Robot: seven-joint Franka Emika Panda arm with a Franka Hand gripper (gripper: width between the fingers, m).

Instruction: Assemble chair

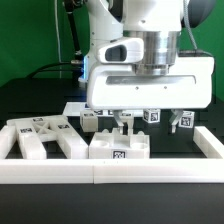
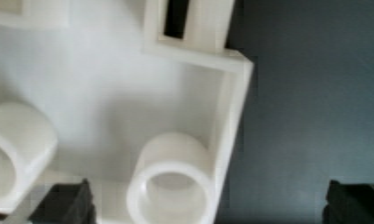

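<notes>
Over the white chair slab [image 1: 105, 147], fingers [image 2: 63, 203] spread wide, black-and-white tags [image 1: 121, 154] unreadable

Assembly rig, mid-task: the arm [image 1: 150, 25] runs out past the exterior view's upper edge, and the broad housing of the end effector [image 1: 124, 124] screens the middle of the worktop [image 1: 170, 145] behind it. Where its tips meet the chair part [image 1: 118, 148] by the worktop's near edge, contact cannot be told. Tags on the small posts [image 1: 152, 117] are too small to read. A slab part [image 1: 40, 140] at the near corner, on the exterior view's left, is clipped by the frame. In the wrist view, a blurred white chair part [image 2: 113, 90] overruns the frame. One round recess [image 2: 6, 160] is cut by the edge, and the dark, widely spaced fingertips [image 2: 63, 203] show only as cropped stubs.
</notes>
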